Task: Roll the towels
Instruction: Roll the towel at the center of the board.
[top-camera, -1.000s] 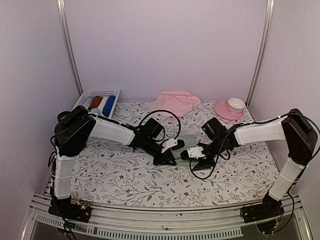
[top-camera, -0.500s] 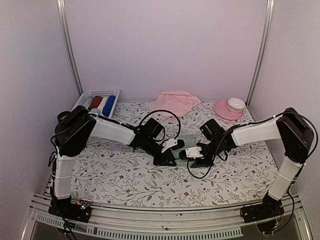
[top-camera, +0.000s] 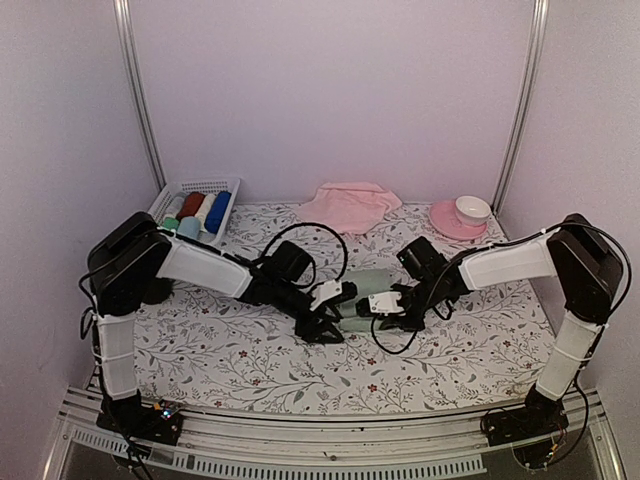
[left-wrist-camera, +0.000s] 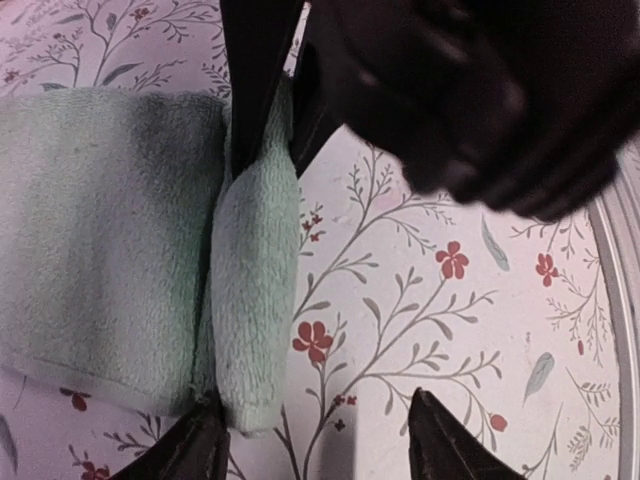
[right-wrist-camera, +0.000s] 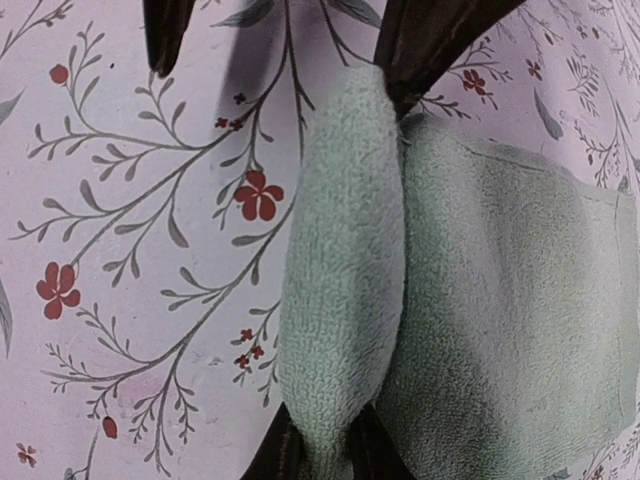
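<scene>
Overhead and wrist views of a flower-printed counter (top-camera: 230, 350) with two robot arms meeting at its middle. The mint green towel (top-camera: 368, 283) lies there, between the two pincers. Its near edge is turned up into a thick rolled ridge (left-wrist-camera: 255, 300). The ridge's long axis runs left to right in the overhead view, from one pincer straight to the other, and the flat part of the towel spreads away from it toward the upper frame.

The right pincer (right-wrist-camera: 325, 455) is narrow and pinches one end of the ridge. The left pincer (left-wrist-camera: 315, 440) stands wide at the other end. One of its fingers touches the ridge's tip, the other rests over bare counter beside it, and it holds nothing.

Each arm is at its own end, so neither is nearer. Rolling on probably needs the left pincer to close across the ridge first.

The pink towel (top-camera: 350, 205) lies crumpled and unrolled at the upper middle of the overhead frame, well apart from both pincers.
</scene>
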